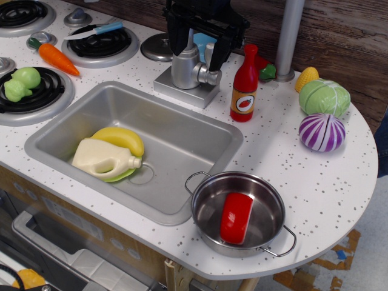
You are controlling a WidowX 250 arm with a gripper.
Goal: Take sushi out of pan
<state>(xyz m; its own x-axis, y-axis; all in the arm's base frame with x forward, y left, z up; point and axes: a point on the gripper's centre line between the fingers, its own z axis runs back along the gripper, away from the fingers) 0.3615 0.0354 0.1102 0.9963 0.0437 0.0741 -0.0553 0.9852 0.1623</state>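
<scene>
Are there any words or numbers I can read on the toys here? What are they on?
No words or numbers can be read anywhere in this picture.
Tall red plastic bottle: it has an orange label with a red shape on it, too small and blurred to show any letters.
Small glossy red sushi block in the round shiny steel pan: no writing.
Cream plastic jug in the sink: no label seen.

The robot's gripper (pixel 198 43) is showing as a boxy, matte black assembly at the top of the frame. Two flat black fingers (pixel 177 37) are extending from its blocky housing, their surfaces catching dull highlights.
</scene>
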